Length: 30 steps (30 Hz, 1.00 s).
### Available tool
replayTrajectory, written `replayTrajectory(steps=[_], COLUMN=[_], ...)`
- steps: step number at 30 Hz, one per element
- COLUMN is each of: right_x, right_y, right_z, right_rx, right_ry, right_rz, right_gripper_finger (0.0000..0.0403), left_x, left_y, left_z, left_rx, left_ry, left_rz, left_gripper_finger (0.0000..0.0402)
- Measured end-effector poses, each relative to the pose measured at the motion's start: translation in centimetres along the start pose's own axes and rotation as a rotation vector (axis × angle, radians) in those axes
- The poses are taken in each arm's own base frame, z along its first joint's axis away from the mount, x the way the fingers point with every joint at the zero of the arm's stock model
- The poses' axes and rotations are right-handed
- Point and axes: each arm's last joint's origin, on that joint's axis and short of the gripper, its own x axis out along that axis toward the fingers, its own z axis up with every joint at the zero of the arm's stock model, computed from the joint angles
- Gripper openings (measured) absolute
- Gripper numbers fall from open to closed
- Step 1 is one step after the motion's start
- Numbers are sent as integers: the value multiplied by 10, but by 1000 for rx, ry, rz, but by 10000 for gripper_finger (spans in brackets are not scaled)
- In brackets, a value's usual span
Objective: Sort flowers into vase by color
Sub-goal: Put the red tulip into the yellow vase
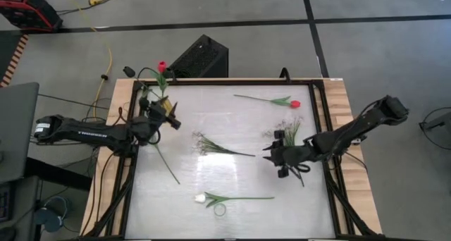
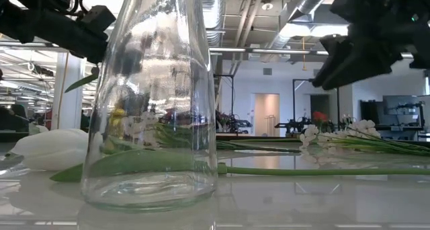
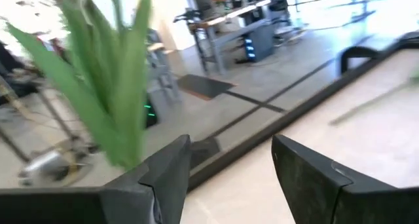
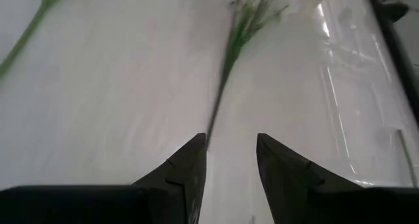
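Note:
My left gripper (image 1: 171, 120) hovers at the table's far left, open, with nothing between its fingers (image 3: 229, 178). A red tulip (image 1: 161, 67) rises beside it; its green leaves (image 3: 108, 86) stand off the outer side of one finger, and what carries the tulip is hidden. My right gripper (image 1: 270, 153) is open above the table's right half (image 4: 230, 152). It points at the stem end of a white-blossom sprig (image 1: 215, 146) (image 4: 226, 60) lying flat. A second red tulip (image 1: 278, 100), a white tulip (image 1: 211, 197) and another sprig (image 1: 289, 132) also lie flat.
A clear glass vase (image 1: 220, 210) (image 2: 154, 95) stands at the near edge beside the white tulip (image 2: 50, 149). A thin dark stem (image 1: 167, 165) lies on the table below my left gripper. A black frame (image 1: 320, 128) borders the white table. A black box (image 1: 199, 56) sits beyond the far edge.

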Motion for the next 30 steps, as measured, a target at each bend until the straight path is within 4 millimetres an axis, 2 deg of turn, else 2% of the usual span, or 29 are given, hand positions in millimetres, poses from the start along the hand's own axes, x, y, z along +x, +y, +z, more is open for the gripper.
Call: replayTrajectory(steps=[6,10,14,21,26,30], right_x=[-14,-18,-17,-9,-3,11], right_y=[-22,-37,-52,-85,-118,-149], right_z=[3,2,-3,-14,-13,-18], right_rx=[79,190,326,491,465,393], right_ry=[-46,-56,-39,72,159,187], right_rz=[-48,-50,-7,-54,-148,-87], right_gripper_finger=[159,159,159,169,182,185], left_x=[-15,-23,-31,-42,-47,-47], left_y=[-12,-18,-22,-31,-36,-37], left_z=[-5,-6,-3,-1,-1,-2], left_rx=[-54,-58,-69,-143,-252,-366], left_ry=[22,16,2,-12,21,74], left_rz=[-121,-186,-248,-507,-679,-717], left_gripper_finger=[204,204,204,204,204,204])
